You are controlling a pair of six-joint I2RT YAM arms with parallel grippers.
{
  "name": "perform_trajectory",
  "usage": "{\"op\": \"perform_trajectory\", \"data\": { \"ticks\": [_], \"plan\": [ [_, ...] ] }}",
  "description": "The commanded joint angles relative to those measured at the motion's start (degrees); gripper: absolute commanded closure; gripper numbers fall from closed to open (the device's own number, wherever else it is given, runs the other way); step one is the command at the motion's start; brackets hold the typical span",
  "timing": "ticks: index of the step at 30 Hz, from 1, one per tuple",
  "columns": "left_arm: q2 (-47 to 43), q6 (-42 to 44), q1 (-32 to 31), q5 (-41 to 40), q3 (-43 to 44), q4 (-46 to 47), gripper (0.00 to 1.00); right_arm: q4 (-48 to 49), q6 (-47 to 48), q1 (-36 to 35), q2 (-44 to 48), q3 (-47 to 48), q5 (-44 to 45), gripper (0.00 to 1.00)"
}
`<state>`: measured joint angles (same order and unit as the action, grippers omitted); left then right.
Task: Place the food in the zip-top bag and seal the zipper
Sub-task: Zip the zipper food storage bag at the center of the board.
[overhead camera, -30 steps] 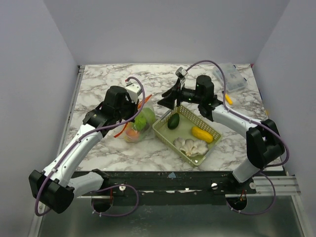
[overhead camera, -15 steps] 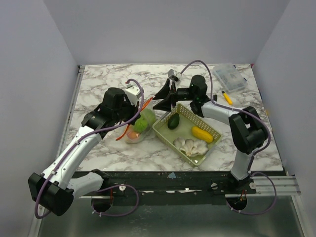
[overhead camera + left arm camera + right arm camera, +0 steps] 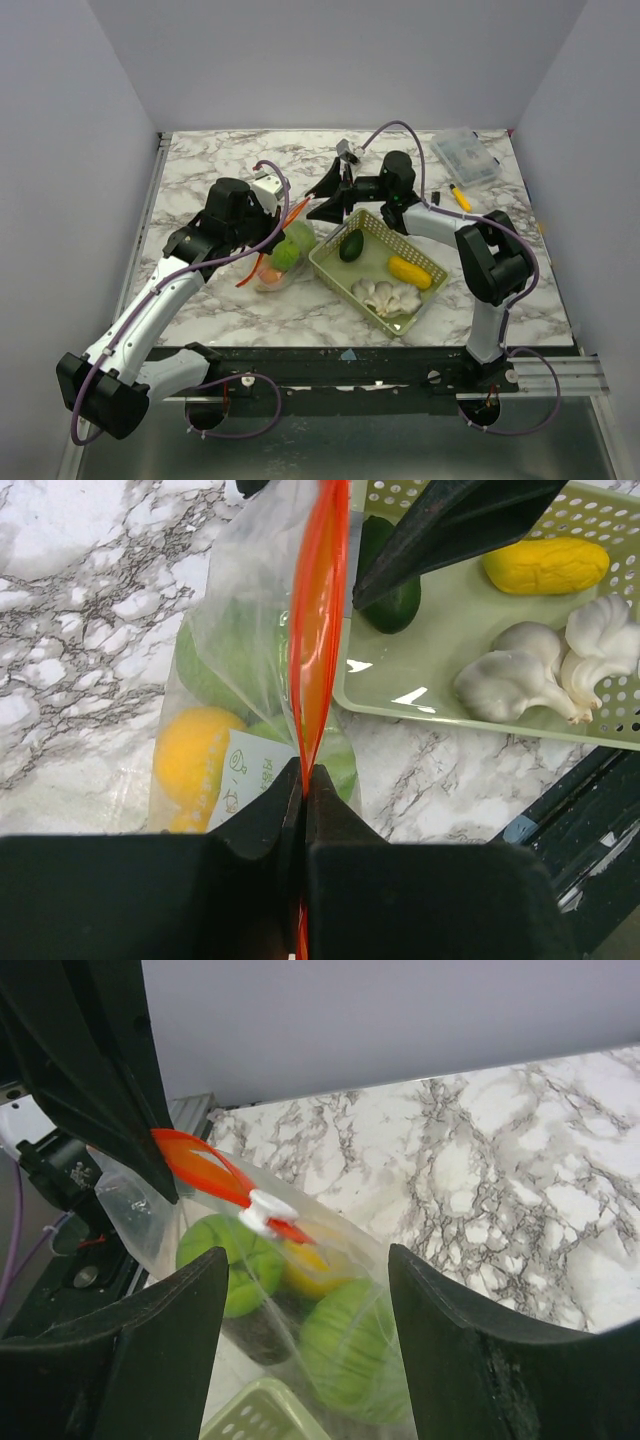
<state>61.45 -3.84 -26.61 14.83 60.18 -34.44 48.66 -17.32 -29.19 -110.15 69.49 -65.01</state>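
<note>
The white marbled desk (image 3: 210, 165) carries a pale green perforated plastic basket (image 3: 335, 283) right of centre. Just beside the basket's left corner, the clear floppy zip-top bag (image 3: 280, 255) is held up between the two arms. Only the overhead view takes in both arms meeting over the bag, along with a rigid clear lidded box (image 3: 465, 155) and a short yellow marker pen (image 3: 460, 197) toward the far right. In the basket lie a white toy mushroom cluster (image 3: 388, 296), a yellow toy vegetable (image 3: 409, 271) and a dark green toy avocado (image 3: 351, 245). Inside the bag are round green toy fruits (image 3: 345, 1345) and a yellow toy fruit (image 3: 190, 760), which the overhead view barely resolves. The left wrist view alone shows the left fingers (image 3: 250, 825) pinched tight on the orange-red zipper strip (image 3: 318, 610), which runs taut away from them. The right wrist view alone shows a small white slider (image 3: 262, 1210) sitting partway along that strip. It also shows the right fingers (image 3: 470, 1350) spread wide and gripping nothing, with the bag seen between them. Compared with a second ago, the right arm has edged slightly leftward at the bag's far end, while the left arm and the bag have kept their place.
</note>
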Motion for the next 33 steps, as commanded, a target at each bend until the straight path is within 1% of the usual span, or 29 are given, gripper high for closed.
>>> {"op": "perform_trajectory", "data": {
  "ticks": [1,3,6,10,12,15,17,20,22,23,25,26,27,28,30,32,33],
  "plan": [
    [-1.47,0.4,0.42,2.61,-0.17,1.12,1.0,-3.07,4.42,0.18,-0.46,2.27,2.11,0.32],
    [-1.28,0.48,0.46,2.7,-0.2,1.11,1.0,-5.13,5.85,0.39,-0.93,2.97,2.47,0.32],
    [-0.99,0.44,0.52,3.1,-0.24,1.16,1.0,-5.22,5.35,0.37,-1.75,4.21,0.31,0.32],
    [-0.34,0.24,0.69,4.21,0.0,1.47,1.0,4.21,-1.79,-0.91,-2.65,3.34,-3.94,0.34],
    [0.09,0.05,0.77,4.48,0.36,1.4,1.0,9.2,-5.71,-1.21,-3.39,2.91,-5.54,0.38],
    [0.21,-0.14,1.01,4.67,0.7,1.15,1.0,22.9,-16.65,-1.13,-6.08,2.18,-7.8,0.47],
    [0.02,-0.42,1.17,5.0,0.47,1.26,1.0,28.06,-20.75,-1.12,-7.74,2.05,-8.25,0.53],
    [-0.37,-1.23,1.38,5.87,0.02,1.85,1.0,39.34,-30.08,-1.11,-10.41,2.2,-8.28,0.69],
    [-0.46,-1.6,1.56,6.0,-0.2,1.83,1.0,43.67,-34.0,-1.12,-11.22,2.49,-8.28,0.78],
    [-0.54,-1.88,1.56,5.84,-0.13,1.7,1.0,43.8,-34.18,-1.13,-11.15,2.3,-8.24,0.82],
    [-0.71,-2.24,1.81,5.91,-0.15,1.54,1.0,41.69,-32.56,-1.13,-10.18,1.35,-8.29,0.87],
    [-0.88,-2.31,1.91,5.91,-0.24,1.5,1.0,39.31,-30.59,-1.12,-9.6,0.9,-7.97,0.91],
    [-0.96,-2.48,2.0,5.87,-0.18,1.4,1.0,36.88,-29.01,-1.11,-8.97,0.62,-7.5,0.97],
    [-0.98,-2.48,2.08,5.72,0.0,1.36,1.0,33.81,-26.86,-1.07,-8.5,0.6,-7.13,0.99],
    [-0.91,-2.42,2.09,5.43,0.34,1.16,0.99,31.93,-25.22,-1.13,-7.87,0.07,-6.12,1.0],
    [-0.44,-2.65,2.09,4.52,1.25,0.59,0.86,29.62,-24.66,-1.13,-7.52,0.34,-4.84,1.0],
    [-0.12,-2.58,2.09,4.15,1.82,0.16,0.78,28.3,-24.34,-1.13,-7.22,0.47,-4.5,1.0]
  ]
}}
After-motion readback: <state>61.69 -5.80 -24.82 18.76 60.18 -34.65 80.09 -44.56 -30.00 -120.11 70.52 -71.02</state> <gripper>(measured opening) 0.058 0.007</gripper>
